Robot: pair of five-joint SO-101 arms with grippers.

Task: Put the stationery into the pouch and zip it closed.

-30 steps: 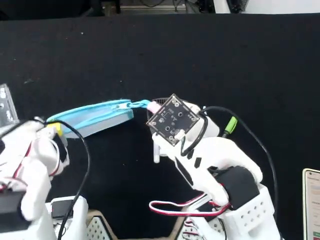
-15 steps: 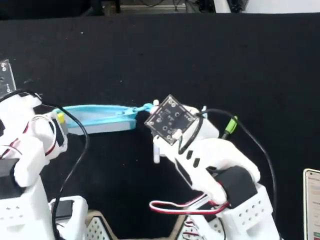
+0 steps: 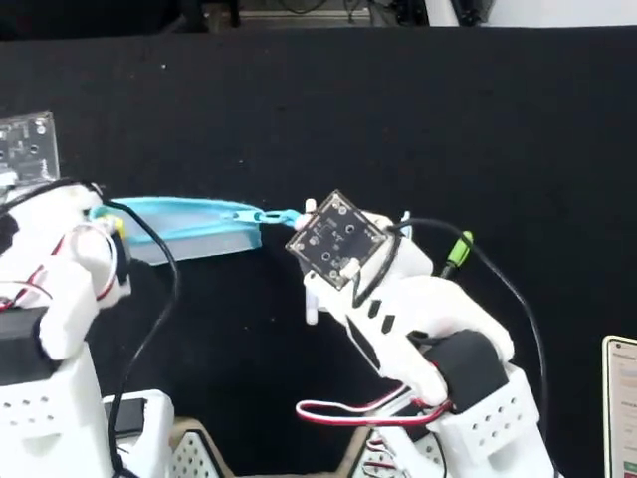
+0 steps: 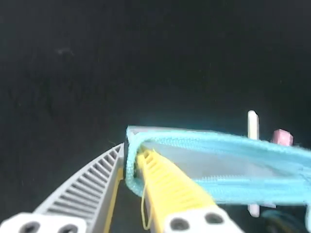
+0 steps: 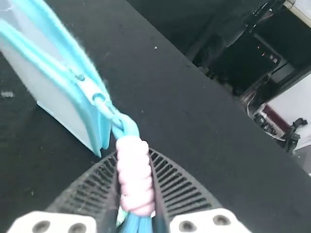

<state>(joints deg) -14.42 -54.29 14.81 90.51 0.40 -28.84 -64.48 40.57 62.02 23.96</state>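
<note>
Your pouch (image 3: pixel 184 227) is strung out over the black surface (image 3: pixel 418 110), held between the 2 arms. Your left claw (image 4: pixel 129 151) is clamped on the end away from the slider, with the blue trim pinched between its white and yellow fingers (image 4: pixel 165 184). Your right claw (image 5: pixel 132 154) is closed tight on the pink pull tab (image 5: pixel 132 172). The zip slider (image 5: pixel 92 90) sits close to that end of the pouch. Contents? You can't tell, because the pale side panel gives nothing away. From above, the camera board (image 3: pixel 336 239) covers your right claw. A small green item (image 3: pixel 458 249) peeks out beside the right arm, too hidden to identify.
</note>
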